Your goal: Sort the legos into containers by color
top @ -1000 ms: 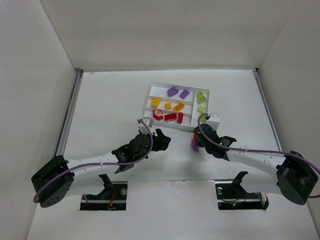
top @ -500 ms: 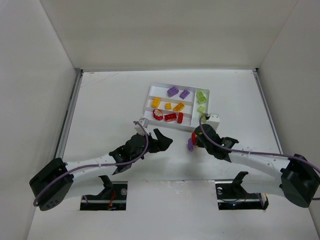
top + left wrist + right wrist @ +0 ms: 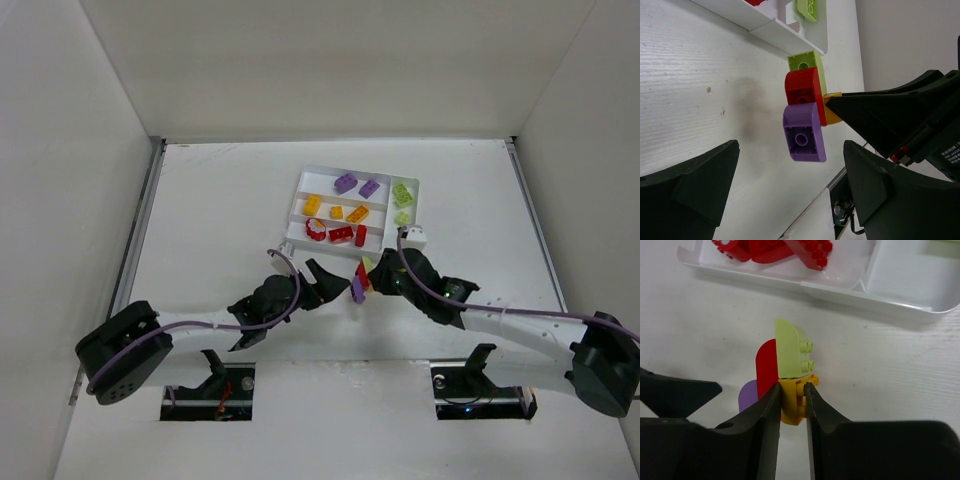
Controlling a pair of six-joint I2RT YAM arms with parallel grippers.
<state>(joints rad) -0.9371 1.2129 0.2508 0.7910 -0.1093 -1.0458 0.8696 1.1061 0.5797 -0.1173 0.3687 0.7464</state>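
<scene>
1. The white tray point(image 3: 360, 171) is the biggest thing on the table. Purple bricks lie in its far slot, yellow-orange in the middle slot, red in the near one and lime in the crosswise end slot.
2. The right gripper point(image 3: 792, 388) is just off the tray's near wall. Its fingers are pinched hard on a yellow-orange brick point(image 3: 794, 405).
3. The left gripper point(image 3: 790, 165) faces it from the left. Its fingers are spread wide with nothing between them.
4. A cluster point(image 3: 807, 107) of three bricks stuck together hangs off that pinched brick, near the tray's near wall but outside it. I can't tell whether it touches the table.
5. In the cluster, the lime brick point(image 3: 789, 354) sits nearest the tray. The red brick point(image 3: 766, 367) is beside it, and the purple brick point(image 3: 803, 138) is farthest from the tray.
6. These bricks look light, stiff and slick, held together only by stud friction. I'd have the left fingers take the purple brick across its flat sides and peel it off. Only one end of the cluster is held, so a sideways tug could twist it loose.
</scene>
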